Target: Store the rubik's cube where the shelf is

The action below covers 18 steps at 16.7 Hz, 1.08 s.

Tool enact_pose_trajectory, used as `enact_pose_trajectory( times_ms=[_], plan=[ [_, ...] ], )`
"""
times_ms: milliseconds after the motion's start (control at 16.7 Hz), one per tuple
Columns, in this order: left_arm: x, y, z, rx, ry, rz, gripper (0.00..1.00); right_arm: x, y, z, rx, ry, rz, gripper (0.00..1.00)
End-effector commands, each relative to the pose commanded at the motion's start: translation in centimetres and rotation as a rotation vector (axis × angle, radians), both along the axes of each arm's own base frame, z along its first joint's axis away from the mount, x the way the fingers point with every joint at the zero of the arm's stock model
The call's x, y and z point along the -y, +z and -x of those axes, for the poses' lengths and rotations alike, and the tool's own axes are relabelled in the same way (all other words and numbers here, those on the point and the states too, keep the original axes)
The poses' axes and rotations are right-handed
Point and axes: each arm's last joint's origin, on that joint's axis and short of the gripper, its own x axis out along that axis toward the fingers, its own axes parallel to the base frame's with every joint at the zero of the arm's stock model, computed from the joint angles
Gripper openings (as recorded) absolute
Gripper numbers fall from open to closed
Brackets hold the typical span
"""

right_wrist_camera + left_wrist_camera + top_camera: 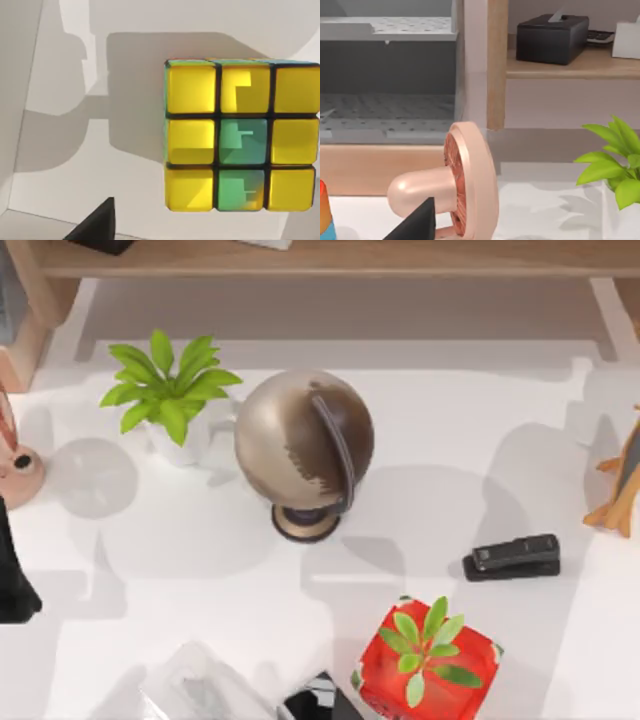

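Yellow-faced rubik's cube (241,135) lies on white table (125,190)

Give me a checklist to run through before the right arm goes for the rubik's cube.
1. Rubik's cube under the right wrist camera: ok, its yellow and green face is turned up to it.
2. White surface beside the cube bare on the sides that show: ok.
3. Right gripper open: cannot tell.
4. Shelf has a bare stretch of board: ok in the top view; the left wrist view has a black box on it.
5. Path to the shelf: not ok straight across, the globe and the potted plant stand before it.
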Motion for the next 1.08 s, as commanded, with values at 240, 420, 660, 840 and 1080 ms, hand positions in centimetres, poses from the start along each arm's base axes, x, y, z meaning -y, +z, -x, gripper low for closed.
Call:
enact_pose_trajectory(
  times_ms=[240,420,660,840,1080],
  plan=[
    [0.0,0.0,0.0,0.000,0.000,0.000,1.00,-0.4,-2.3,-0.9,0.002,0.000,0.000,1.00],
    [0.0,0.0,0.0,0.000,0.000,0.000,1.00,-0.5,-4.6,-1.6,0.000,0.001,0.001,1.00],
    [0.0,0.0,0.0,0.000,0.000,0.000,1.00,-0.5,-5.4,-1.9,0.000,0.000,0.001,1.00],
    [0.0,0.0,0.0,0.000,0.000,0.000,1.00,-0.5,-5.4,-1.9,0.000,0.000,0.001,0.85],
    [0.0,0.0,0.0,0.000,0.000,0.000,1.00,-0.5,-5.4,-1.9,0.000,0.000,0.001,0.55]
  ],
)
